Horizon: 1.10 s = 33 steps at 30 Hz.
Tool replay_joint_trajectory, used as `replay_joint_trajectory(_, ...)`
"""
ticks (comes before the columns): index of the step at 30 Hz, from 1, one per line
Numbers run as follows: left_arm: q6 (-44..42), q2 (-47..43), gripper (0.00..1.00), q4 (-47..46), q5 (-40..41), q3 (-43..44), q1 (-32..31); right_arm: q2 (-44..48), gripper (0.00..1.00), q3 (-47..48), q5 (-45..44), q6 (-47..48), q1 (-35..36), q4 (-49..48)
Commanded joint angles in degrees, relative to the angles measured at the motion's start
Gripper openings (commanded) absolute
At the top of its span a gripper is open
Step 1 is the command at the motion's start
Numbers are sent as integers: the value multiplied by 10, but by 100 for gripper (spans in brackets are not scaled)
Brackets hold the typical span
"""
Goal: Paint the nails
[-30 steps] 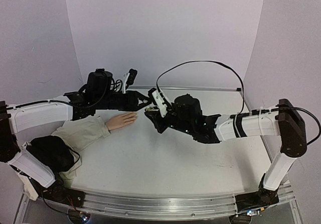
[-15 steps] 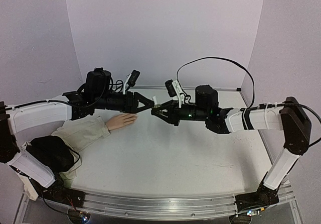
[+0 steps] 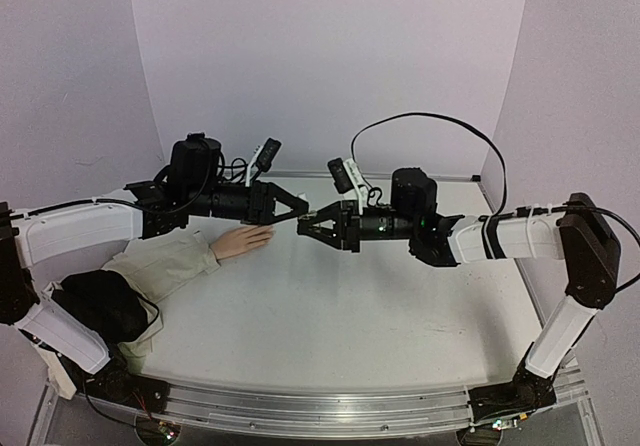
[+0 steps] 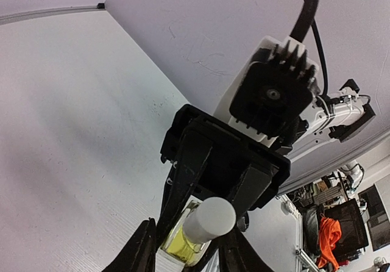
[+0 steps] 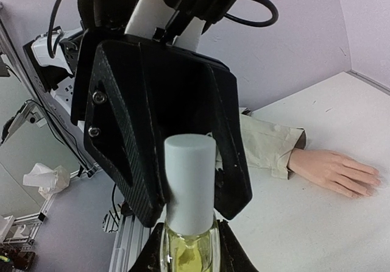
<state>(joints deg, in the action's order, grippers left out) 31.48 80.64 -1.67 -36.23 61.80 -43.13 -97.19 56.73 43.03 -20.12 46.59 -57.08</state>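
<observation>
worktop (image 3: pixel 330 306): plain white, both arms reaching in over the back half

mannequin hand (image 3: pixel 243 240): pale peach, lying flat at the left, fingers pointing right toward the middle

sleeve (image 3: pixel 165 264): beige fabric, trailing off the wrist toward the left edge

right hand (image 5: pixel 189 257): clamped tight on the bottle, holding it up off the worktop

left hand (image 4: pixel 186 250): nose to nose with the right one, fingers either side of the cap; honestly can't tell if it's squeezing or just sitting round it

bottle (image 5: pixel 187 247): small, yellowish-green, in the air near the mannequin's fingertips, not touching them

cap (image 5: pixel 190 174): white, on the bottle

the nails (image 5: pixel 373 183): at those fingertips, too tiny to make out, nothing touching them
</observation>
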Motion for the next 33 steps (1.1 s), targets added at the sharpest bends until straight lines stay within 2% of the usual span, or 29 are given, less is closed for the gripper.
replay_joint_trajectory(1,2,-8,34,-43,-5,34,2,-2,0,28,37,-9,1,-52)
replay_joint_trajectory(6,2,-5,32,-47,-6,37,2,-10,0,31,37,-10,1,-52)
replay_joint_trajectory(12,-1,5,15,-47,-4,38,2,-9,0,23,-5,1,2,-52)
replay_joint_trajectory(14,-8,3,6,-46,18,34,0,3,0,6,-82,13,4,-52)
replay_joint_trajectory(15,-12,0,3,-46,31,30,-2,11,0,-6,-149,24,9,-48)
replay_joint_trajectory(18,-19,-2,1,-47,60,23,-10,22,0,-14,-294,76,34,-30)
replay_joint_trajectory(21,-25,5,0,-43,78,28,-20,14,0,17,-454,134,76,25)
replay_joint_trajectory(23,-31,10,0,-37,85,32,-27,4,0,40,-520,160,91,49)
replay_joint_trajectory(25,-36,13,1,-31,91,35,-33,-2,0,46,-529,166,91,55)
replay_joint_trajectory(26,-37,15,3,-28,92,38,-33,-2,0,45,-523,169,91,55)
replay_joint_trajectory(27,-37,15,9,-25,94,38,-33,-1,0,43,-509,174,91,56)
replay_joint_trajectory(30,-32,11,40,-21,90,36,-27,4,0,31,-449,188,84,55)
replay_joint_trajectory(33,-15,9,56,-21,62,34,-8,14,0,12,-342,186,67,55)
